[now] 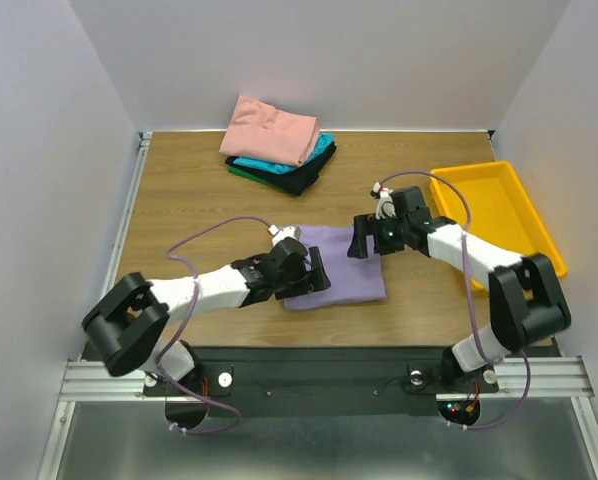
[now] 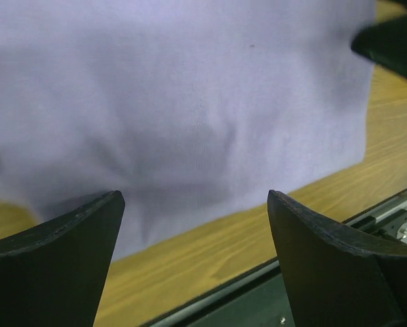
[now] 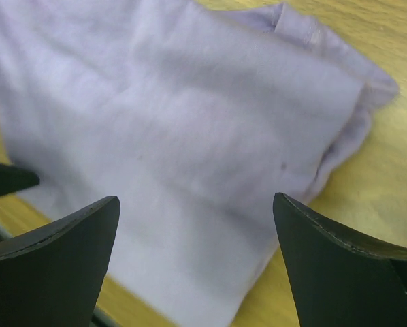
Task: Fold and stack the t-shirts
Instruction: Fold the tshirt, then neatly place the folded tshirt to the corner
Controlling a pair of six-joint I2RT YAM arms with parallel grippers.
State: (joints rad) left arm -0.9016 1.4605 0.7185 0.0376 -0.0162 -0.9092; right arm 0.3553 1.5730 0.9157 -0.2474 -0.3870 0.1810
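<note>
The light purple t-shirt (image 1: 344, 265) lies folded into a small rectangle on the wooden table, near the front middle. It fills the left wrist view (image 2: 190, 95) and the right wrist view (image 3: 190, 136). My left gripper (image 1: 319, 272) is open and empty at the shirt's left edge, just above it. My right gripper (image 1: 361, 243) is open and empty over the shirt's far right corner. A stack of folded shirts stands at the back: salmon-pink (image 1: 271, 128) on top, then teal (image 1: 314, 155), black (image 1: 301, 177) and green (image 1: 247, 173).
A yellow plastic tray (image 1: 499, 215) lies at the right edge of the table (image 1: 179, 200). The table's metal front rail (image 2: 367, 218) runs close below the purple shirt. White walls close in the back and both sides.
</note>
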